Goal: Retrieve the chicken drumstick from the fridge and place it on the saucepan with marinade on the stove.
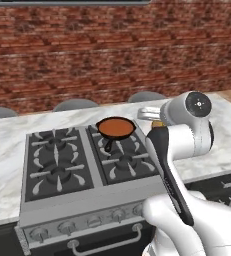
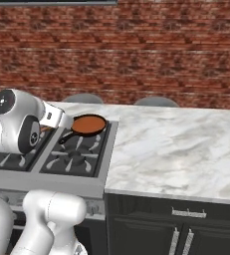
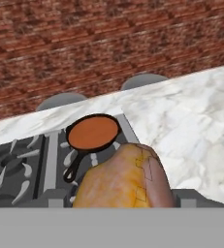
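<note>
The chicken drumstick (image 3: 123,181), golden-brown and lumpy, looms large at the bottom of the hand view between the fingers that hold it. A sliver of it (image 1: 157,123) peeks out beside my gripper (image 1: 149,116), which hovers just right of the stove's back right burner. The saucepan with marinade (image 1: 116,127) (image 2: 89,124) (image 3: 93,133) sits on that burner of the stove (image 1: 57,165) (image 2: 76,159), its handle pointing toward the front. The drumstick hangs short of the pan, nearer the robot and slightly to the right. The fridge is out of view.
A marble counter (image 2: 171,144) stretches right of the stove, with dark cabinets (image 2: 186,229) below. Grey stool backs (image 1: 76,104) stand behind the counter before a brick wall (image 1: 112,55). Front knobs (image 1: 67,227) line the stove's edge.
</note>
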